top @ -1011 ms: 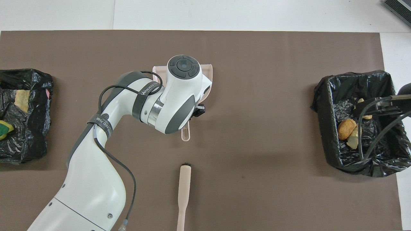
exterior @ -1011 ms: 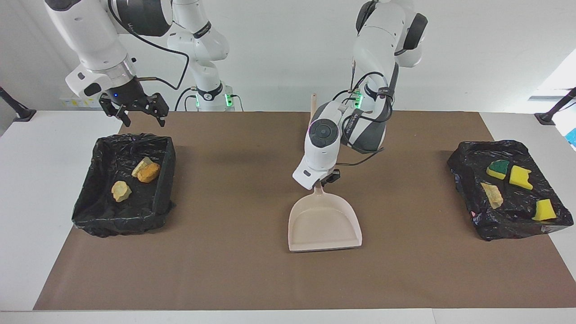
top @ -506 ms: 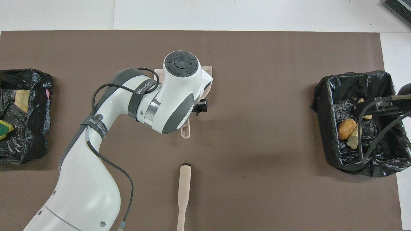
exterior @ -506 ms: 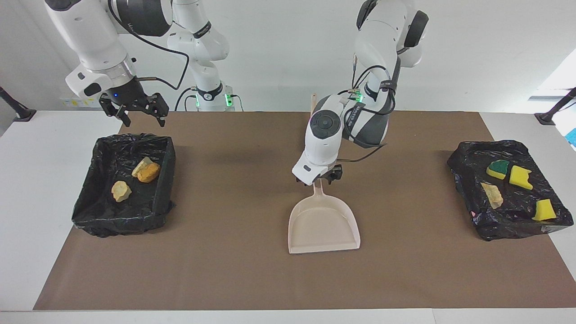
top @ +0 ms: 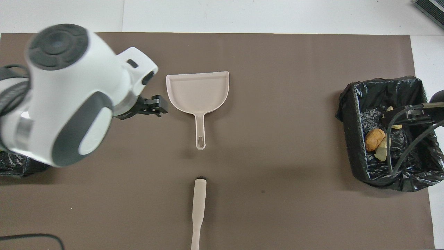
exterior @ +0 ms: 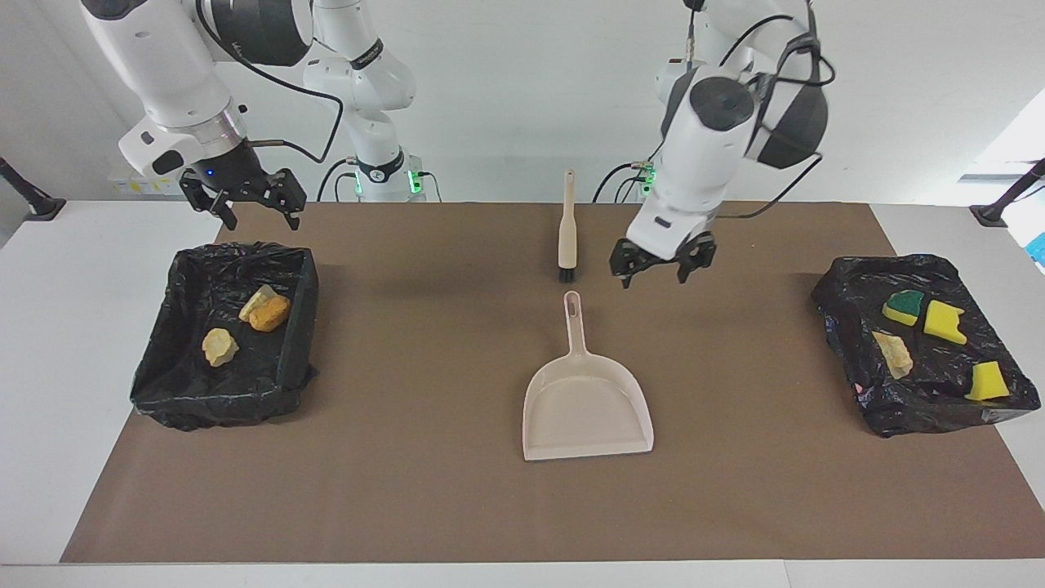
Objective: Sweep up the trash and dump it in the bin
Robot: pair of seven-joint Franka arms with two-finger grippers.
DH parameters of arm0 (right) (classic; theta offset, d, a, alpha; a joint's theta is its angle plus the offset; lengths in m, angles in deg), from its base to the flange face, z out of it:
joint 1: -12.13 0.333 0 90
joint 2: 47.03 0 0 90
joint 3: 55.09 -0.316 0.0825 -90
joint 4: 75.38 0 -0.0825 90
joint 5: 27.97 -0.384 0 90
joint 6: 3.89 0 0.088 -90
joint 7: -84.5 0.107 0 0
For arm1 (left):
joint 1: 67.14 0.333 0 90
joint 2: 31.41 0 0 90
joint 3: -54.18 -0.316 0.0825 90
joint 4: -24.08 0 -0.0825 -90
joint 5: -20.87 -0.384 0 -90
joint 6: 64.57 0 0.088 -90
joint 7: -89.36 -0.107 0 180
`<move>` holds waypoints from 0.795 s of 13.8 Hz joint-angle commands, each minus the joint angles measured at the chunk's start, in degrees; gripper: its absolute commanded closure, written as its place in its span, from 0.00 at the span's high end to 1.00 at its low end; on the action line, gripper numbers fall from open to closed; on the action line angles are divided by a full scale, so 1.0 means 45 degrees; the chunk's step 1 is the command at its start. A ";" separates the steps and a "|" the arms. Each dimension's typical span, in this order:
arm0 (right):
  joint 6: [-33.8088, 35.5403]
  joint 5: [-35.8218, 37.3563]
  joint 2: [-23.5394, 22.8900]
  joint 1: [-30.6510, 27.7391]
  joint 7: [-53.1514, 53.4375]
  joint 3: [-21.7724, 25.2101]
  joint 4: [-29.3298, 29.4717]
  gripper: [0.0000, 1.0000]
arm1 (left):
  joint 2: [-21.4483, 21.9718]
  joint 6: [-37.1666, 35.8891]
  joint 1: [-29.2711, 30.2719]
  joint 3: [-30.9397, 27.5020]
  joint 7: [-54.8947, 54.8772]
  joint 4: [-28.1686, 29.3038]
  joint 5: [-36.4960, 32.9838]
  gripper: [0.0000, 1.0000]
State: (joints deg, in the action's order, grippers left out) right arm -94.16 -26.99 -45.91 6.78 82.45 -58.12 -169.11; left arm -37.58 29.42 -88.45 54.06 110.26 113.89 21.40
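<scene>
Mid-bench: left claw (exterior: 661,267) let go dustpan (exterior: 588,408), risen, fingers apart; right claw (exterior: 245,198) apart, waiting; trash binned, task near done.

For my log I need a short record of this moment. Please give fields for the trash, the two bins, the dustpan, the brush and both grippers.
trash: all in the bins, none on the mat
bin at right arm's end: two beige lumps, one orange-brown lump
bin at left arm's end: three sponge bits, one beige lump
dustpan: flat on mat, empty, free
brush: on mat, nearer the robots than the dustpan
left gripper: open, raised over bare mat
right gripper: open, waits above its bin's edge
</scene>
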 commanded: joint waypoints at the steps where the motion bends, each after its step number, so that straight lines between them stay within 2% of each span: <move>1: -0.0116 -0.0198 -0.0092 -0.0022 0.0142 -0.0030 0.0147 1.00 | 0.1875 -0.0844 0.1331 0.0084 -0.2157 0.1233 -0.0001 1.00; 4: -0.0116 -0.0198 -0.0092 -0.0022 0.0142 -0.0030 0.0147 1.00 | 0.2970 -0.1569 0.3167 0.0084 -0.4697 0.1136 0.0019 1.00; 6: -0.0116 -0.0198 -0.0092 -0.0022 0.0142 -0.0030 0.0147 1.00 | 0.3129 -0.1939 0.3464 -0.0013 -0.5056 0.0883 0.0116 1.00; 9: -0.0116 -0.0198 -0.0092 -0.0022 0.0142 -0.0030 0.0147 1.00 | 0.2643 -0.2428 0.3465 0.0007 -0.5017 -0.0130 0.0155 1.00; 11: -0.0116 -0.0198 -0.0092 -0.0022 0.0142 -0.0030 0.0147 1.00 | 0.1941 -0.3033 0.3504 -0.0033 -0.5036 -0.1047 0.0156 1.00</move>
State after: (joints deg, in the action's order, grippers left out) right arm -94.16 -26.99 -45.91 6.78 82.45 -58.12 -169.10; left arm -24.94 19.02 -72.84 54.01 87.95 114.65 21.56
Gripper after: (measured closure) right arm 0.000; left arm 0.000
